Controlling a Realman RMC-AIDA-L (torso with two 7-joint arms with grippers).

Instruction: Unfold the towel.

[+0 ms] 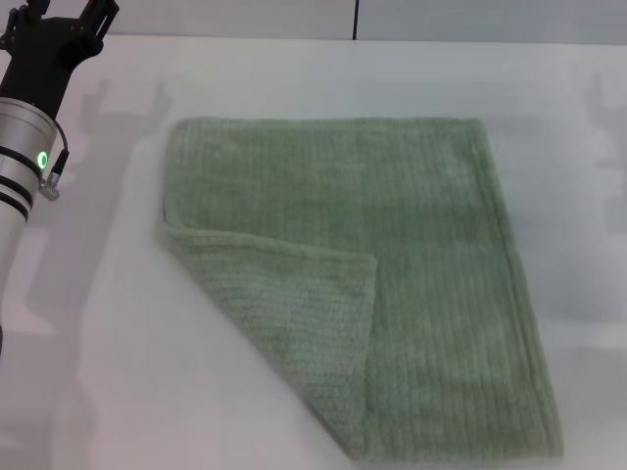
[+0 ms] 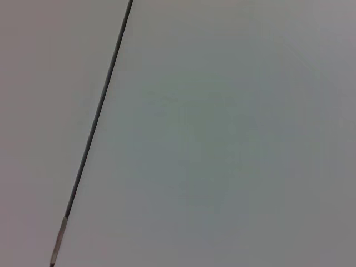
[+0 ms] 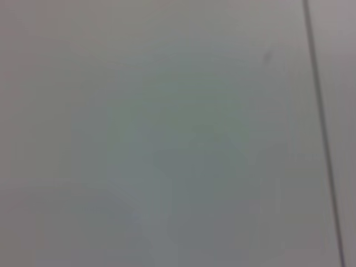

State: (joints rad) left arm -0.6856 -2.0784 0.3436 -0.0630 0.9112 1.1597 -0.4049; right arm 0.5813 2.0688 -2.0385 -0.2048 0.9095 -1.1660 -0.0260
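Note:
The sage-green ribbed towel (image 1: 392, 264) lies flat on the white table (image 1: 108, 372) in the head view, filling the middle. Its near left corner is folded over onto the towel as a triangular flap (image 1: 294, 313). My left arm (image 1: 24, 147) stands raised at the far left, well clear of the towel, and its gripper (image 1: 69, 20) is cut off by the picture's top edge. My right arm and gripper are out of view. Both wrist views show only bare white surface, no towel and no fingers.
A dark seam in the back wall (image 1: 355, 20) runs down behind the table. A thin dark line crosses the left wrist view (image 2: 94, 122) and the right wrist view (image 3: 320, 111).

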